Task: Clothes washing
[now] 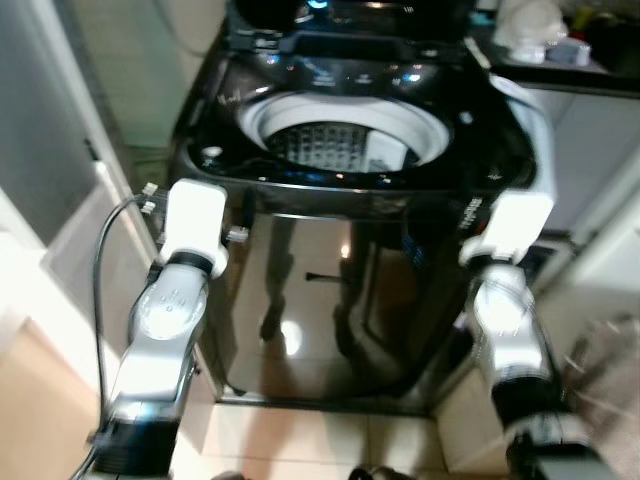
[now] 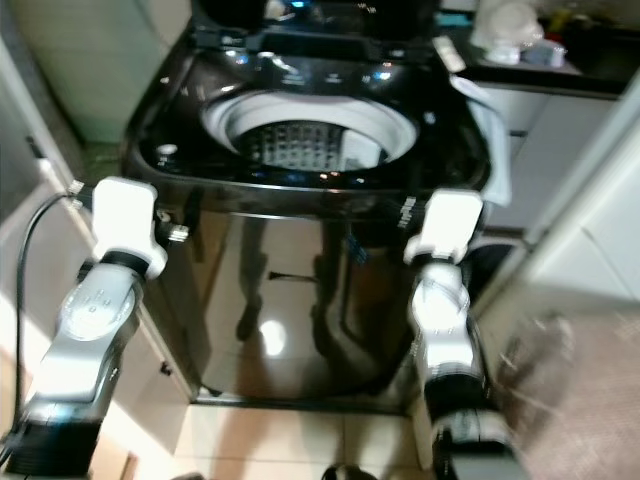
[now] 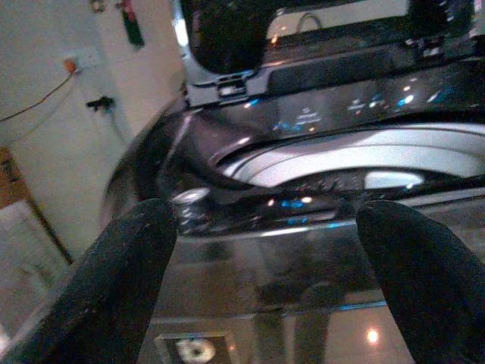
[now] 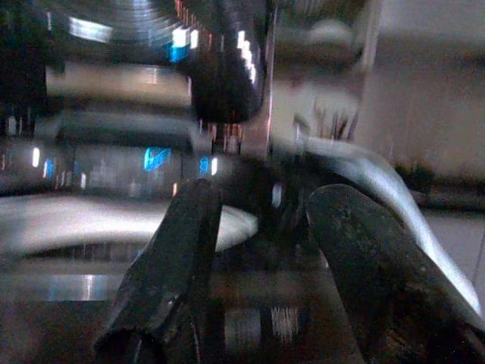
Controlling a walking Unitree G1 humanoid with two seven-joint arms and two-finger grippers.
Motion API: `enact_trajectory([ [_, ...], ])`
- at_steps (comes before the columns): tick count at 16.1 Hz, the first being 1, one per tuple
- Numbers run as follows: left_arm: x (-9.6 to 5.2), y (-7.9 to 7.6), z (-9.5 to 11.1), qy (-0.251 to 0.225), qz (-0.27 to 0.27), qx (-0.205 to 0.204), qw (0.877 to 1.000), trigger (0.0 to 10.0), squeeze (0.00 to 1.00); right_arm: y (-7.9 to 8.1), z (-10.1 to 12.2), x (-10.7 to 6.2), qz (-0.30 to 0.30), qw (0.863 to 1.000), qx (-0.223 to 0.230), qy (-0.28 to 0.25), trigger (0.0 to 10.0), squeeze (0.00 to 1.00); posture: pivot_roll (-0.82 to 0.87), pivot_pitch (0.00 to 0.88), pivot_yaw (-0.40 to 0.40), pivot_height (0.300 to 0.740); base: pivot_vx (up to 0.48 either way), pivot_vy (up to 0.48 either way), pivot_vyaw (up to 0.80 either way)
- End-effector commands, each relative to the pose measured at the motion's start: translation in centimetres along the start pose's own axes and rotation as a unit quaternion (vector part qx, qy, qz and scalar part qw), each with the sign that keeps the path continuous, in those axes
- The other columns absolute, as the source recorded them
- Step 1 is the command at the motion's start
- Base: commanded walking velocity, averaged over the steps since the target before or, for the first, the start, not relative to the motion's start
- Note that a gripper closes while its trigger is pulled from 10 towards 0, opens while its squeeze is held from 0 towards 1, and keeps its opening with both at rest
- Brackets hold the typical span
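Before open washer (image 1: 345,140): left hand (image 3: 265,250) agape; right hand (image 4: 261,250) agape, blurry.

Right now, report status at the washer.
Left hand open, right hand open, both raised before the washing machine. Lid up, drum exposed. White cloth draped over washer's right edge.

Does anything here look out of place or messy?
One thing: a pale cloth hangs over the right edge of the washing machine, outside the open drum. Otherwise nothing looks spilled or damaged.
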State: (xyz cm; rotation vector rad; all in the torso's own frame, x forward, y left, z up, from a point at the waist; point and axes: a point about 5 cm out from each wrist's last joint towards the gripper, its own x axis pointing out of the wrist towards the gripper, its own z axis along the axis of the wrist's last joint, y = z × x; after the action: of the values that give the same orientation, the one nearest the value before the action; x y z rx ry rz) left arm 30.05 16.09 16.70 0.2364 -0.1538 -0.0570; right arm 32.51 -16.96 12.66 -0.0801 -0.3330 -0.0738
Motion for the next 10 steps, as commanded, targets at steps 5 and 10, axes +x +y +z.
enact_trajectory([
  [5, 0.7, 1.6, -0.6, 0.003, 0.038, -0.013, 0.999, 10.0, 0.0, 2.7, 0.5, 1.8, 0.09, 0.994, 0.03, 0.049, 10.0, 0.0, -0.04, 0.0, -0.058, 0.74, 0.0, 0.0, 0.0],
  [10, 1.1, 1.2, -0.2, -0.002, 0.029, -0.016, 0.999, 10.0, 0.0, 3.7, 0.1, 1.3, 0.095, 0.992, 0.047, 0.072, 10.0, 0.0, -0.06, 0.0, -0.025, 0.74, -0.049, 0.0, 0.0],
])
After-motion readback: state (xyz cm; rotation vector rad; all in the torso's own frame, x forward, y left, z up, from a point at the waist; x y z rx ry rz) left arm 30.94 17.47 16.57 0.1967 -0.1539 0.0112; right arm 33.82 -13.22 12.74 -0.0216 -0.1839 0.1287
